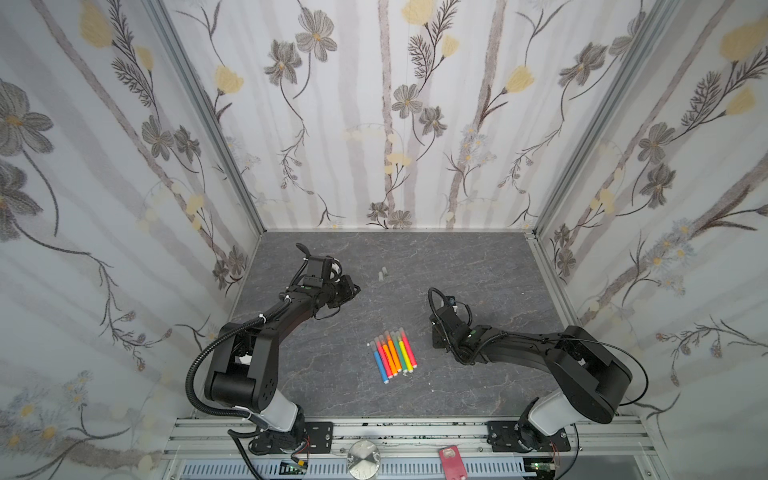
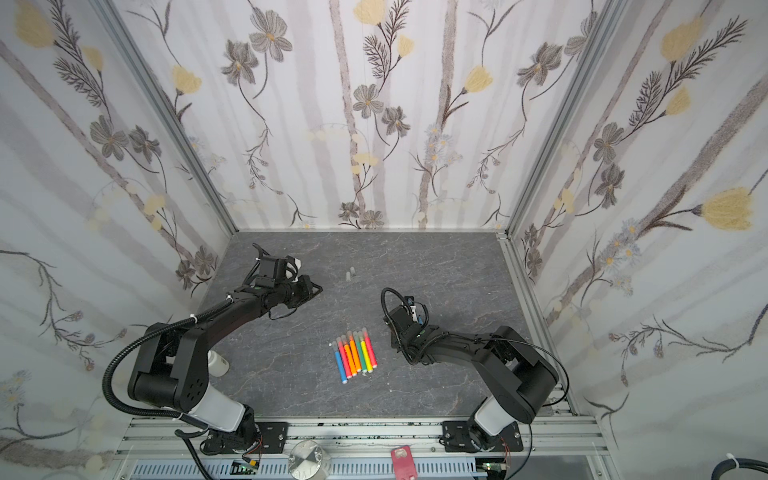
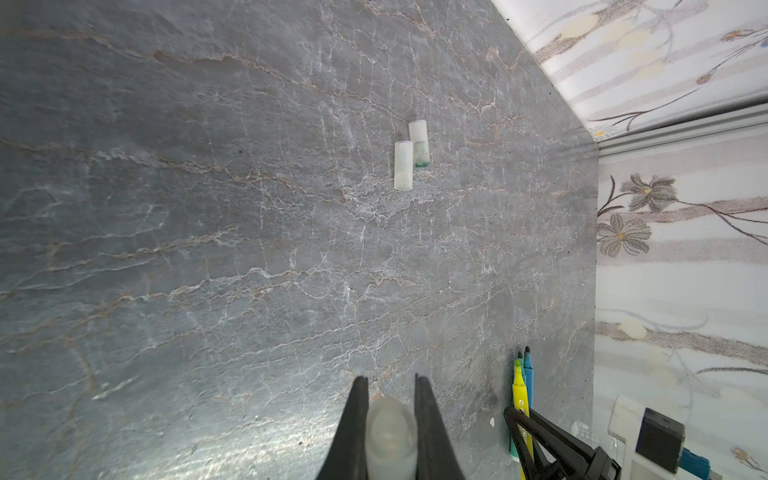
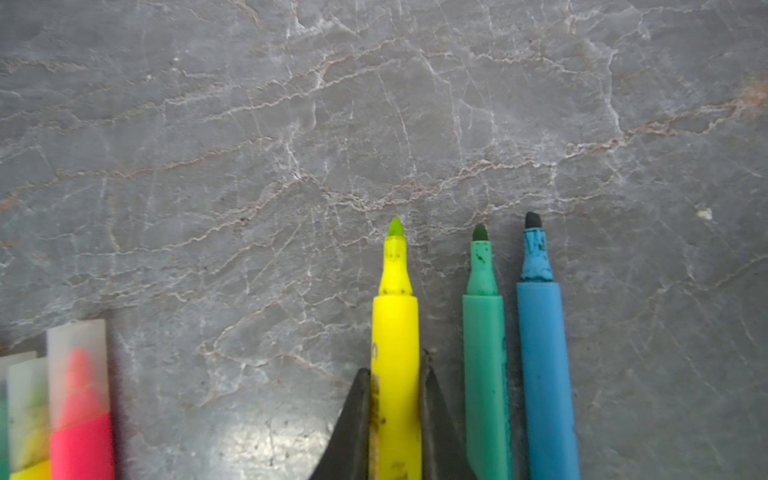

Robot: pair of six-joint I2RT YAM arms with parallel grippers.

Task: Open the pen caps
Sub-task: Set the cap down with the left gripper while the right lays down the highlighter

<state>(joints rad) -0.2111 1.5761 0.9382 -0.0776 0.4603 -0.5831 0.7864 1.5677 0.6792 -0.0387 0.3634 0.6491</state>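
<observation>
**Operator:** State of the left gripper (image 3: pixel 390 377)?

**Technician:** Jaws narrow, clamped on one held cap (image 3: pixel 390 432). It is a stubby, translucent greyish-white cylinder with a rounded closed end, seated between the black fingers (image 3: pixel 355 415).

**Operator:** Location of the other caps?

**Technician:** Two loose caps (image 3: pixel 403 166) lie on the grey veined tabletop (image 3: pixel 208 249) ahead of that gripper. They are side by side and touching, and one is stained green at one end. Both top views show them as a pale pair (image 1: pixel 380 276) (image 2: pixel 348 276), between the pens and the back wall.

**Operator:** Right gripper (image 4: pixel 395 368)?

**Technician:** Jaws narrow, closed on the barrel of the yellow pen (image 4: pixel 395 324). It is uncapped, with a pointed yellow-green tip. Just beside it are a green pen (image 4: pixel 484 353) and a blue pen (image 4: pixel 546 353), both uncapped with dark tips.

**Operator:** Capped units?

**Technician:** The row of capped pens (image 1: pixel 392 355) (image 2: pixel 354 353) lies mid-table between the arms. The barrels are parallel and packed together, caps toward the back wall. Barrel colours are blue, pink, orange, green and yellow. The pink pen (image 4: pixel 81 436) shows its tip through its translucent cap (blurred in the right wrist view).

**Operator:** Markings?

**Technician:** Dark marks run along the yellow barrel at the fingers, too smudged to read.
</observation>
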